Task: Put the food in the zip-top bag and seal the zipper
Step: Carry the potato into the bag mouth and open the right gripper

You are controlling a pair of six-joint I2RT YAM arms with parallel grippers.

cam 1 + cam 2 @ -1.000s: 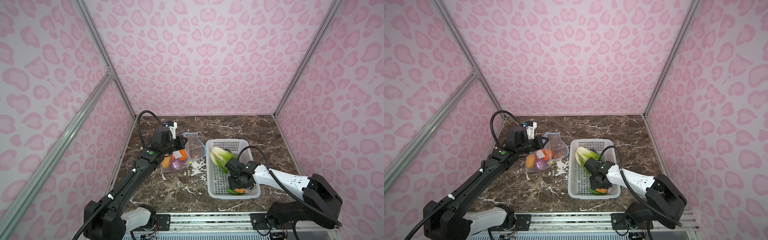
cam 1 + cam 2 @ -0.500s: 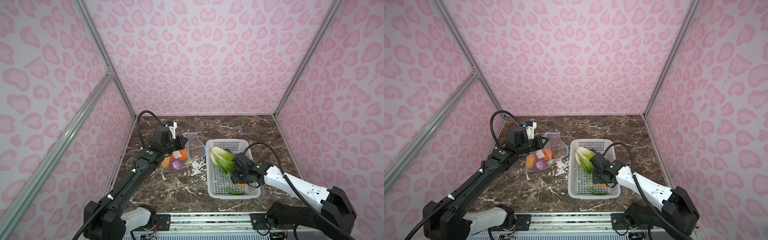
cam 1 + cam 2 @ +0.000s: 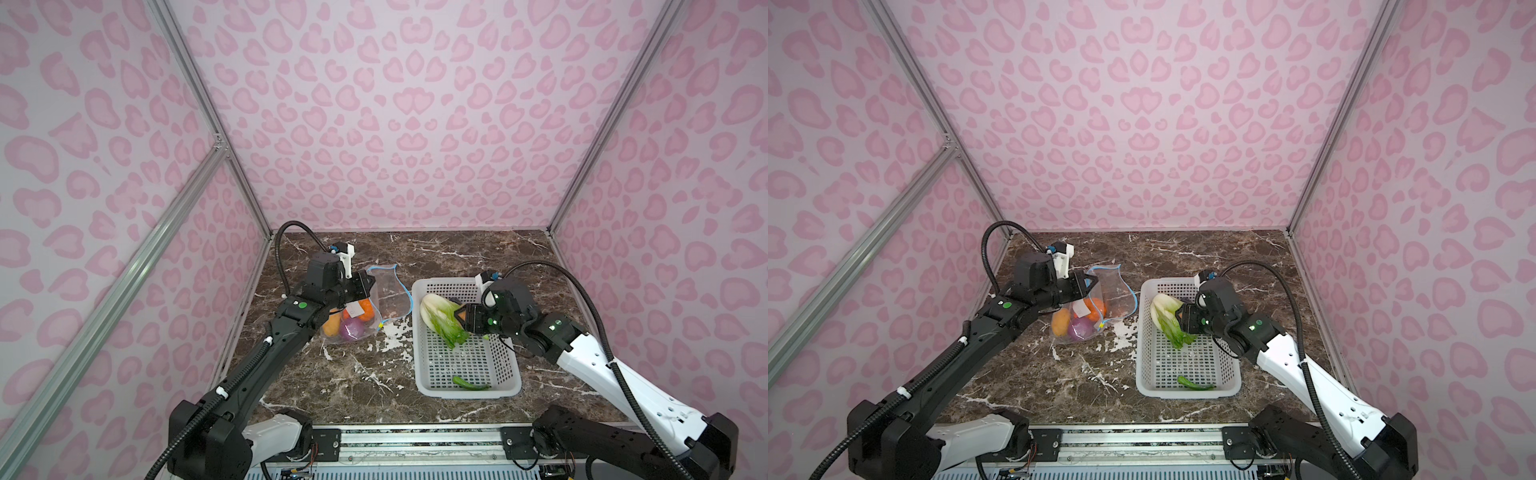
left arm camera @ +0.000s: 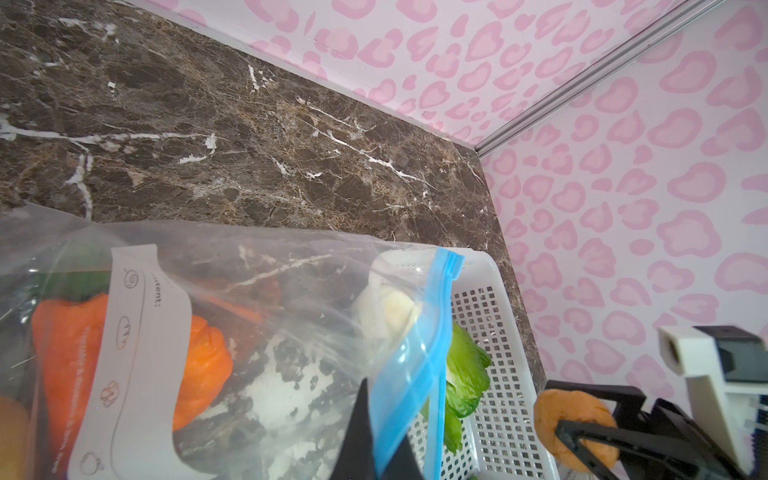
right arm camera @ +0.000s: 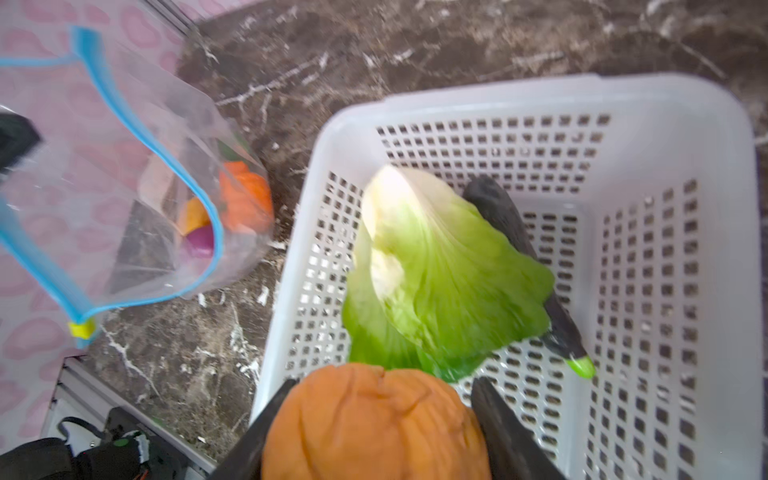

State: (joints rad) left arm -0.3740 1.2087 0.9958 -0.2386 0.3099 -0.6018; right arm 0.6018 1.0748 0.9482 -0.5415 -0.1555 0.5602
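The cabbage [image 5: 440, 274] hides part of the dark cucumber [image 5: 503, 212], and the orange potato [image 5: 374, 424] is cut off at the right wrist view's edge.

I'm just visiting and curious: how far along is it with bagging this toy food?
Done: a purple onion and orange pieces lie in the zip-top bag, which the left fingers pinch open. In hand: the right fingers hold a potato over the basket. Left: cabbage, cucumber and green piece, then closing the zipper.
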